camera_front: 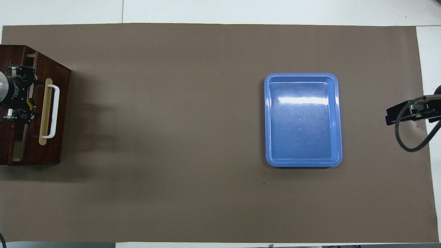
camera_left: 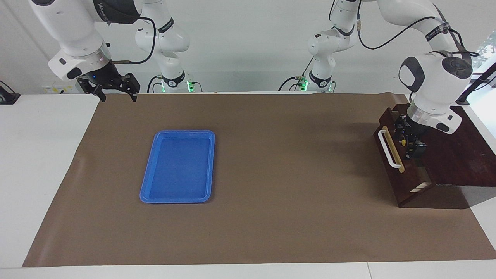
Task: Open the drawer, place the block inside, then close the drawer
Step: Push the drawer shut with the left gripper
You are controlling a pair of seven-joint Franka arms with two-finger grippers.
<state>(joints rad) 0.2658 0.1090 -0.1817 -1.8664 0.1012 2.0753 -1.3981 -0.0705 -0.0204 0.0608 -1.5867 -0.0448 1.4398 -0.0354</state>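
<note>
A brown-covered surface [camera_left: 271, 217] carries a blue tray [camera_left: 177, 166] toward the right arm's end and the dark drawer [camera_left: 403, 182], nearly shut, at the left arm's end. The left hand [camera_left: 407, 144], fingers spread and empty, sits over the narrow gap. Only a sliver of the yellow block [camera_front: 30, 102] shows there. The facing view alone shows the waiting right hand [camera_left: 116, 93] open.

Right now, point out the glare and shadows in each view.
Overhead view: a white streak of glare lies across the blue tray, and a soft shadow spreads on the brown mat beside the drawer. Facing view: the tray shows no such streak; shadow lies on the mat beside the drawer, under the left arm; daylight flares at the window edge.
</note>
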